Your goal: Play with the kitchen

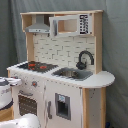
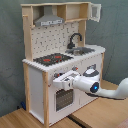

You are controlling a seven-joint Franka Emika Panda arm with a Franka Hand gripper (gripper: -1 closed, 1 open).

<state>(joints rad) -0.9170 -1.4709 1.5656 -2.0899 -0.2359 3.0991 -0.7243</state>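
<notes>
While my end effector sits at the centre of the second exterior view, right against the front of the kitchen near the oven door, I cannot tell how it is set. Above it lie the stove, sink, faucet and hood. Wooden boards carry the kitchen, which fills both frames.

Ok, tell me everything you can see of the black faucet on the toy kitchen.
The black faucet is a matte, plastic-looking tap with a tall neck curving over into a hook. It stands upright on the white counter, behind the sink, against the tile-patterned back wall. Both exterior views show it; nothing but the counter touches it.
</notes>
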